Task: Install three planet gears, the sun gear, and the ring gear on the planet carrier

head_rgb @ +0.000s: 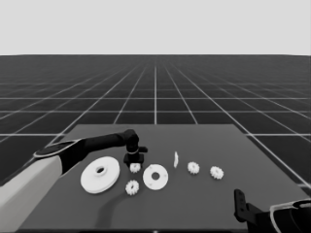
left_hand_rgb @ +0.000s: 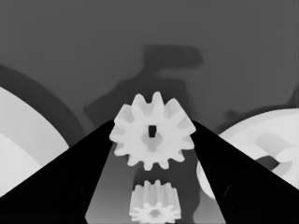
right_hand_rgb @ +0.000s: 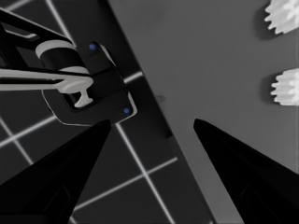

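My left gripper [head_rgb: 135, 161] reaches in from the left and stands between the larger round part, the ring gear [head_rgb: 100, 174], and the smaller round part, the planet carrier [head_rgb: 155, 177]. It is shut on a planet gear [left_hand_rgb: 153, 136], whose teeth meet both fingers [left_hand_rgb: 70, 177]. A second gear [head_rgb: 131, 187] lies in front of it, also seen as the gear [left_hand_rgb: 154, 207] in the left wrist view. Two more gears [head_rgb: 193, 168] [head_rgb: 216, 172] lie to the carrier's right. My right gripper [right_hand_rgb: 152, 122] is parked open at the table's near right corner, holding nothing.
A thin white piece [head_rgb: 176, 158] stands on edge just right of the carrier. The right wrist view shows dark machinery with blue lights [right_hand_rgb: 86, 91] past the table's edge, and two gears [right_hand_rgb: 285, 16] [right_hand_rgb: 286, 86] near that corner.
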You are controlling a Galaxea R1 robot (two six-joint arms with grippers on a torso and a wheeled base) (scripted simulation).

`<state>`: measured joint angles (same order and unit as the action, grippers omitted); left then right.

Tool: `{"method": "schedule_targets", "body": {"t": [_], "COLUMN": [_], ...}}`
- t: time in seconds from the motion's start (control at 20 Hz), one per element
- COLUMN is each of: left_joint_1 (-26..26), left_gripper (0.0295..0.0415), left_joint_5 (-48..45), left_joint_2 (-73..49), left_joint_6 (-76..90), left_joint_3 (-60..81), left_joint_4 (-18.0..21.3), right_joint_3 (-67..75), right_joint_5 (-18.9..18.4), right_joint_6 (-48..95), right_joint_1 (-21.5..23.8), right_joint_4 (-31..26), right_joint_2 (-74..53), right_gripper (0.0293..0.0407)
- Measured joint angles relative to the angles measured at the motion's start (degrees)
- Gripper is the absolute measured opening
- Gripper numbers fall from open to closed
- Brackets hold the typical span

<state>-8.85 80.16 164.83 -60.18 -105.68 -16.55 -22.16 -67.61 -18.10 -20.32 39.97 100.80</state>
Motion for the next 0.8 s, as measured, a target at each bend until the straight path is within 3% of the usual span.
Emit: {"method": "schedule_targets", "body": {"t": [0.15,0.25,0.35,0.65,0.8], "left_joint_1": [-0.1,12.2,18.5,21.2,21.2], "left_gripper": [0.0312,0.0313,0.0312,0.0312,0.0312], "left_joint_5": [-0.1,8.1,9.7,10.5,10.5], "left_joint_2": [0.0,-4.9,-4.5,-3.9,6.7], "left_joint_6": [0.0,-6.9,-6.6,-5.6,-9.8], "left_joint_3": [-0.1,13.4,12.7,11.0,4.6], "left_joint_4": [-0.1,10.9,16.1,18.6,18.8], "right_joint_3": [0.0,0.0,0.0,0.0,0.0], "right_joint_5": [0.0,0.0,0.0,0.0,0.0], "right_joint_6": [0.0,0.0,0.0,0.0,0.0], "right_joint_1": [0.0,0.0,0.0,0.0,0.0], "right_joint_4": [0.0,0.0,0.0,0.0,0.0], "right_joint_2": [0.0,0.0,0.0,0.0,0.0], "right_gripper": [0.0385,0.0385,0.0385,0.0385,0.0385]}}
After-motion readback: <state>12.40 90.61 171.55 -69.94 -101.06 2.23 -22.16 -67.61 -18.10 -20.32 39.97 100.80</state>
